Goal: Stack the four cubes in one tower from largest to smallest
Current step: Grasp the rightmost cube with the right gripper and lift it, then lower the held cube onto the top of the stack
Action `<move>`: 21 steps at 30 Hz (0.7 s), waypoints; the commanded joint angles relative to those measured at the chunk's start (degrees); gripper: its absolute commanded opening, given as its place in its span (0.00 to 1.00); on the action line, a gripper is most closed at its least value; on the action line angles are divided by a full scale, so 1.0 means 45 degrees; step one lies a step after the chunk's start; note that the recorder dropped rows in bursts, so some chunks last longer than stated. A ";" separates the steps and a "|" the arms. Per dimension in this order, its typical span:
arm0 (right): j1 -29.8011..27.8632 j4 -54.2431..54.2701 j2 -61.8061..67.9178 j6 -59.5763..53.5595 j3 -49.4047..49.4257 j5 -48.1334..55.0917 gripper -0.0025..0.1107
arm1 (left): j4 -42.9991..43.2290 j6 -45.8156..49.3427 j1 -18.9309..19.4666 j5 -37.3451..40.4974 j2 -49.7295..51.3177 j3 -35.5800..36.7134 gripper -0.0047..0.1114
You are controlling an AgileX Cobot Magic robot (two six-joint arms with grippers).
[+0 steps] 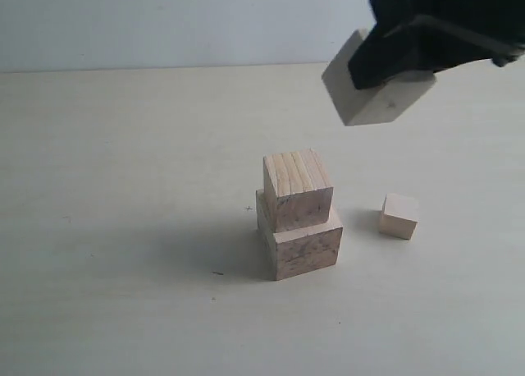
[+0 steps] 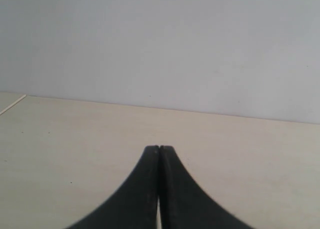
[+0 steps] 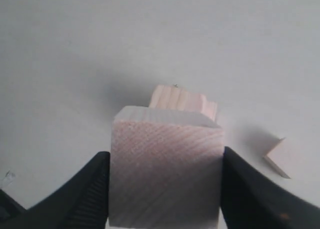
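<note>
— Held cube (image 3: pixel 167 169) fills your right wrist view. What has the right hand (image 1: pixel 392 64) got?

— Just that cube, pinched on two opposite faces, the fingers closed only as far as the wood lets them. It hangs high, above and to the right of the stack (image 1: pixel 303 246) in the exterior view, and it looks tilted.

— And the step?

— Set it on the stack's upper cube (image 1: pixel 297 172), I'd judge. Level it first and bring it straight over the stack, then lower slowly. Come in from above, not sideways, or you could nudge the upper cube off its base.

— How exact?

— Centre it and square its edges to the stack. Let go only once it sits flat.

— Anything else nearby?

— Yes, the small cube (image 1: pixel 399 215) lies on the desk (image 1: pixel 123 228) right of the stack, apart from it. It should go on last. Your left hand (image 2: pixel 159 156) is closed on nothing, and the stack isn't in its view.
</note>
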 commanded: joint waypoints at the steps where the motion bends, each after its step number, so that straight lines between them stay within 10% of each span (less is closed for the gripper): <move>1: 0.1554 -0.1703 0.1859 0.1139 -0.1370 0.0471 0.16 | -0.0072 0.0018 -0.0085 -0.0008 -0.0084 0.0046 0.04; 21: 0.2479 -0.3552 0.5305 0.2368 -0.2625 0.0768 0.16 | -0.0072 0.0004 -0.0085 -0.0008 -0.0084 0.0046 0.04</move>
